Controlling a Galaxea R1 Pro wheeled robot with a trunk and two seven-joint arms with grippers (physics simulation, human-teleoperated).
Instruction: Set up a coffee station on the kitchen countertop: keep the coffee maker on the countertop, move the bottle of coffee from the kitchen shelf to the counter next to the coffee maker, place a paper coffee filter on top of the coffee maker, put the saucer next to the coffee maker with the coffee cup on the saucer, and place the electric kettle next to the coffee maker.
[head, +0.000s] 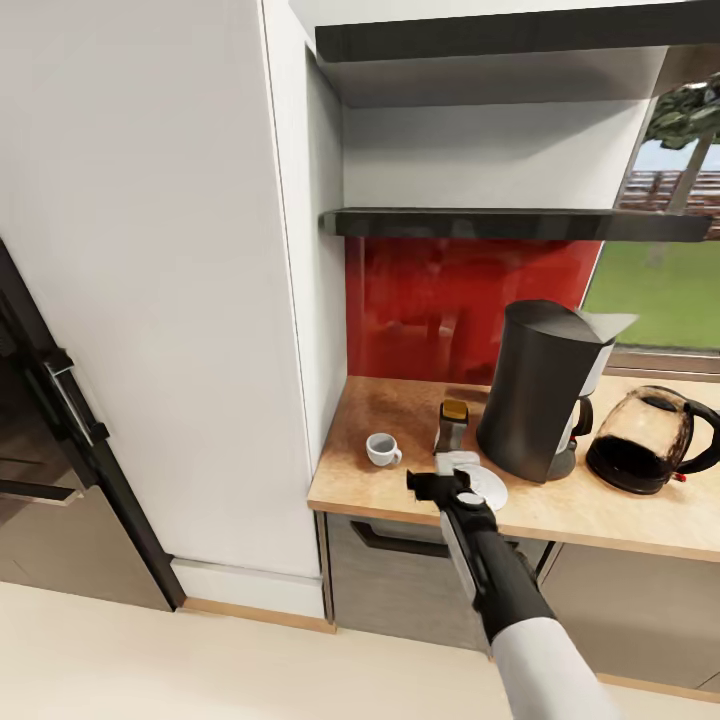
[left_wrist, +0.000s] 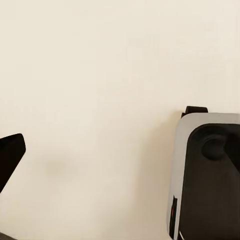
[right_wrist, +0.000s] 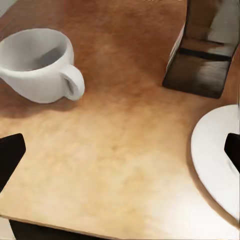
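Note:
On the kitchen countertop stands the coffee maker, with the electric kettle just right of it. The bottle of coffee stands upright at its left foot, and the saucer lies in front. Left of both, apart from the saucer, the coffee cup sits on bare wood. My right gripper hovers open at the counter's front edge, between the coffee cup and the saucer, one fingertip over the saucer's rim. The right gripper holds nothing. My left gripper looks open over the floor. I cannot make out a paper coffee filter.
The kitchen shelf runs above the red backsplash, with a second board higher up. A tall white cabinet walls the counter's left end, and a black oven is further left. The robot base shows over cream floor.

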